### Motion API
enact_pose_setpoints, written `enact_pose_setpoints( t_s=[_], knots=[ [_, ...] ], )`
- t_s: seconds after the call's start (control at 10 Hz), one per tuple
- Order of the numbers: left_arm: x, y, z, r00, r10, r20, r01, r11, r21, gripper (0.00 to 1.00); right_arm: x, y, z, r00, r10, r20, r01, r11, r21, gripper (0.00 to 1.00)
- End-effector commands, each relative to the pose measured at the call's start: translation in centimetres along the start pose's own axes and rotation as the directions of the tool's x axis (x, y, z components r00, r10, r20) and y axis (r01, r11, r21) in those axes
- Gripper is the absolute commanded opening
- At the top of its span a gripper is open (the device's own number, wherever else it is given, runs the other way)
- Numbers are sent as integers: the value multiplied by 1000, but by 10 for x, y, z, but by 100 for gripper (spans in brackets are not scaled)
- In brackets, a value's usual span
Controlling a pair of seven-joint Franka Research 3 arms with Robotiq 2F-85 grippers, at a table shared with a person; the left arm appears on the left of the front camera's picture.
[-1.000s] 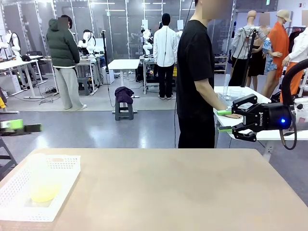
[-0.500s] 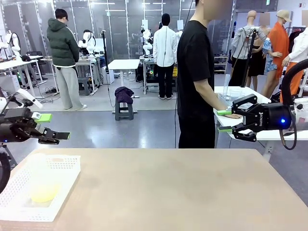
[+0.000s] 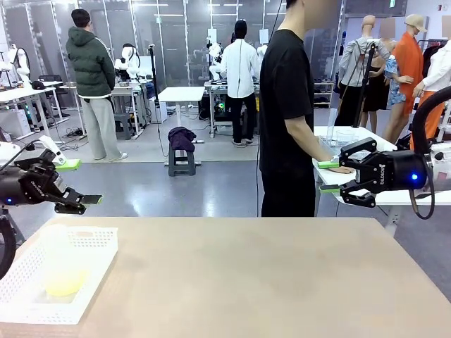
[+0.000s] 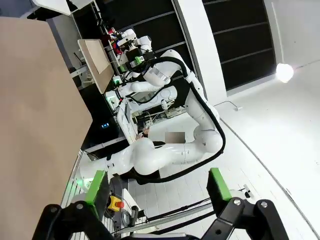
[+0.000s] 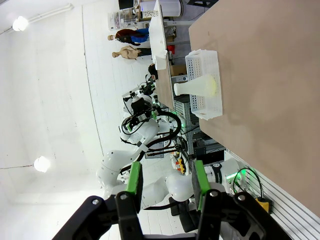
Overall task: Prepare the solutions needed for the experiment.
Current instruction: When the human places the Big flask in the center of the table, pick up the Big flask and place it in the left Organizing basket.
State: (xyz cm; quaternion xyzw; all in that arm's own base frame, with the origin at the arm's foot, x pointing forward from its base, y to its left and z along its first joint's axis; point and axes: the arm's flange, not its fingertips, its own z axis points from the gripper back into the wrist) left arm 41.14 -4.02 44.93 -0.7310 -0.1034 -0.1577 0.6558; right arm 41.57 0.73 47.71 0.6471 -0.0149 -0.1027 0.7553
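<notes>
The solutions (image 3: 65, 282) sit in a flask inside the white basket (image 3: 91, 274), below the wide, empty left pincer (image 3: 76, 183); the half-spread right pincer (image 3: 328, 176) hangs empty, well apart.

Left gripper (image 3: 74, 182) hangs at the far left above the table edge, pointing right, jaws wide apart and empty, while right gripper (image 3: 329, 176) hangs at the far right, pointing left, jaws partly apart with nothing between its green pads (image 5: 134, 178).
</notes>
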Motion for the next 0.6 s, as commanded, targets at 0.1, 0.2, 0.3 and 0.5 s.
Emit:
enact_pose_setpoints(
  t_s=[0.1,0.2,0.3,0.5],
  knots=[
    [0,0,0,1000,0,0,0,1000,0,100,0,1,1,1000,2,-5,-2,1000,10,51],
    [0,0,0,1000,0,0,0,1000,0,100,0,1,1,1000,2,-5,-2,1000,10,51],
    [0,0,0,1000,0,0,0,1000,0,100,0,1,1,1000,2,-5,-2,1000,10,51],
    [0,0,0,1000,0,0,0,1000,0,100,0,1,1,1000,2,-5,-2,1000,10,51]
  ],
)
